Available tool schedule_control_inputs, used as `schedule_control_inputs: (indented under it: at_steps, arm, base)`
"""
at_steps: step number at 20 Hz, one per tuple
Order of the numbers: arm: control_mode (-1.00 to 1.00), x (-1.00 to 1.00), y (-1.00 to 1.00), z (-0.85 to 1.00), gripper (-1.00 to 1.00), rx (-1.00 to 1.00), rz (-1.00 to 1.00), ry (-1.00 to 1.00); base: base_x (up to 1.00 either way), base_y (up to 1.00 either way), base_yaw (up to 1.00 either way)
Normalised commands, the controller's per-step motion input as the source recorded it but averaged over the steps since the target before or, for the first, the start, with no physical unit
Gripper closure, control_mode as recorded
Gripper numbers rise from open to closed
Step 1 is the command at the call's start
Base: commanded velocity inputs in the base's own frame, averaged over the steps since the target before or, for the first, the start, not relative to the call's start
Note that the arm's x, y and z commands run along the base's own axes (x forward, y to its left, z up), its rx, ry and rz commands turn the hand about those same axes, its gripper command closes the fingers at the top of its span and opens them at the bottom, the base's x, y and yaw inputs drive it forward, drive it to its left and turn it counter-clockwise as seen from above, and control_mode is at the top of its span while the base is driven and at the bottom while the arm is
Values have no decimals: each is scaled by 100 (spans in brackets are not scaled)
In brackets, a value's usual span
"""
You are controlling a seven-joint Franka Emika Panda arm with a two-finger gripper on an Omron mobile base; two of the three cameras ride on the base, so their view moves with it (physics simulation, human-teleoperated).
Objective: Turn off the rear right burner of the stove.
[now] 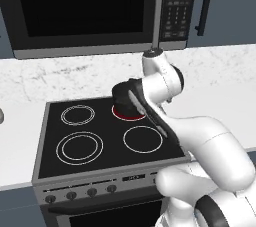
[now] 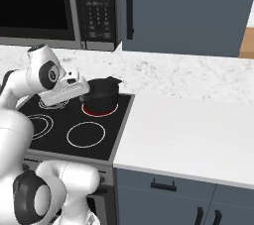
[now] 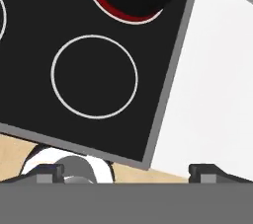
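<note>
The stove is a black glass cooktop with a grey panel and a row of small dark knobs along its front. Its rear right burner glows as a thin red ring, and a black pot stands on it. From the left base camera my arm covers part of that burner. My gripper hangs above the stove's front right part and points down, open, with nothing between its wide-apart fingertips. My white hand sits in front of the pot. The panel's right end is hidden behind my arm.
The front right burner, a single white ring, lies straight below the hand. A white counter runs right of the stove. A black microwave with a keypad hangs above, next to a blue-grey cabinet.
</note>
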Motion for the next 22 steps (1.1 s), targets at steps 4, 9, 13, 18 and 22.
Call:
schedule_control_inputs:
  at_steps: [4, 9, 13, 18, 22]
  arm:
    - [-100, -46, 100, -87, -100, -75, 20, 14]
    - [-100, -61, 100, -100, -100, -80, 25, 15]
    - [-100, -61, 100, -100, -100, -85, 24, 19]
    - [-100, -63, 100, -100, -100, -85, 25, 19]
    - [-100, -68, 100, -99, -100, -83, 25, 22]
  base:
    - [0, 0, 0]
    - [0, 0, 0]
    - [0, 0, 0]
    - [0, 0, 0]
    - [0, 0, 0]
